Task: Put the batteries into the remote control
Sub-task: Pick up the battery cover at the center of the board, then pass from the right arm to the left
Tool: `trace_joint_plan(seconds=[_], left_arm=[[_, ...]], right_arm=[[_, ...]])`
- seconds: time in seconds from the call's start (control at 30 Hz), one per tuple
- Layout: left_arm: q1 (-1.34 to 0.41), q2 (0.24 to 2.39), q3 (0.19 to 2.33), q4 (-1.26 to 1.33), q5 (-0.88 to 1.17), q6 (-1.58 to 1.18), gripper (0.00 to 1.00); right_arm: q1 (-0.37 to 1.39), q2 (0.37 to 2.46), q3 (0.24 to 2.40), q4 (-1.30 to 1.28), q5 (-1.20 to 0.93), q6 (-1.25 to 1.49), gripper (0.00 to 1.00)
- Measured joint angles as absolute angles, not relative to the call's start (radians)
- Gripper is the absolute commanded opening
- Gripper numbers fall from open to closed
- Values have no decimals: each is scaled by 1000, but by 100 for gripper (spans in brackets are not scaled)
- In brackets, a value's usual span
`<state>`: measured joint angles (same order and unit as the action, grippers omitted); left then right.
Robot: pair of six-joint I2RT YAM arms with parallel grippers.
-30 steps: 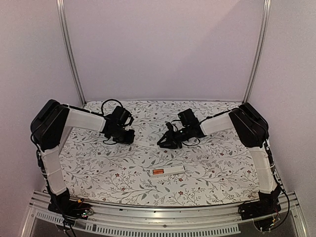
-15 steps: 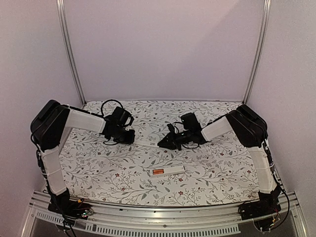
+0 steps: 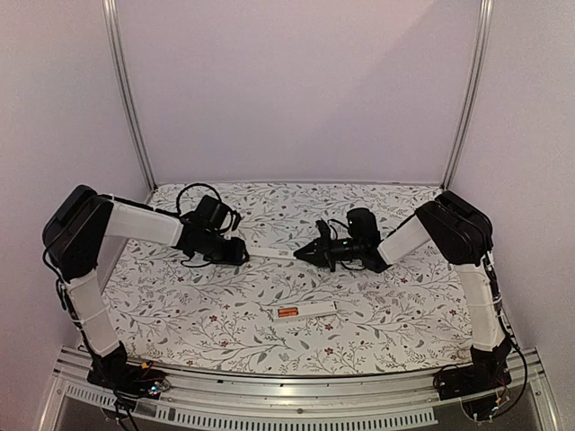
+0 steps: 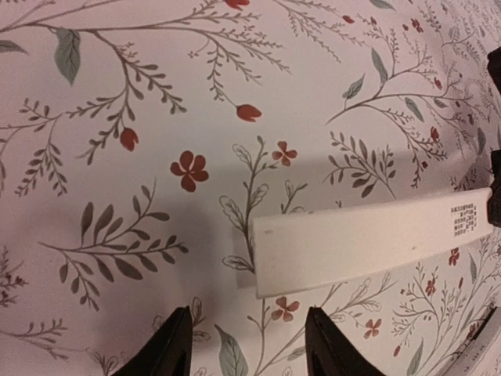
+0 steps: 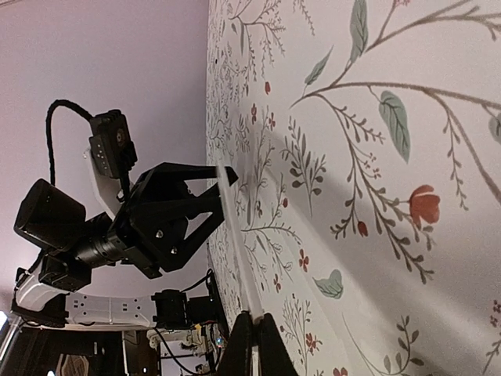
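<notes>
The white remote control (image 3: 314, 310) lies at the front centre of the table, with the orange-red batteries (image 3: 287, 312) showing in its left end. A thin flat white strip (image 3: 269, 254) with a small dark printed label spans between my grippers. My right gripper (image 3: 304, 255) is shut on its right end; the right wrist view shows the strip (image 5: 237, 241) edge-on, running out from the closed gripper (image 5: 257, 329). My left gripper (image 3: 239, 255) is open. In the left wrist view the strip's free end (image 4: 368, 239) lies just ahead of the spread gripper (image 4: 250, 345).
The table is covered with a floral cloth (image 3: 198, 305). Metal frame posts (image 3: 130, 108) stand at the back corners, against plain walls. The left gripper (image 5: 184, 207) and its cabling show in the right wrist view.
Both grippers have risen slightly over the table. The right wrist swung right and levelled out with the strip held. The left gripper shifted slightly towards the strip's free end.
</notes>
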<state>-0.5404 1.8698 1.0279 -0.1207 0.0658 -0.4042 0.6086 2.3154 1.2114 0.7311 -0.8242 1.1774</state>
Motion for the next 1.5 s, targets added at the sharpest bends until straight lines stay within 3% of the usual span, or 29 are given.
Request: trace_joint_plan(seconds=[0.1, 0.27, 0.83, 1.5], left_arm=[[-529, 1780, 992, -126, 95, -410, 61], [-486, 1589, 937, -79, 178, -423, 62], [-458, 1360, 736, 122, 594, -573, 34], [-471, 1384, 693, 251, 720, -667, 15]], right_arm=[[591, 2270, 1176, 751, -843, 1181, 0], [569, 2164, 1129, 772, -886, 1152, 0], [576, 1886, 1013, 590, -1031, 916, 0], [610, 1844, 1012, 529, -1052, 867, 0]])
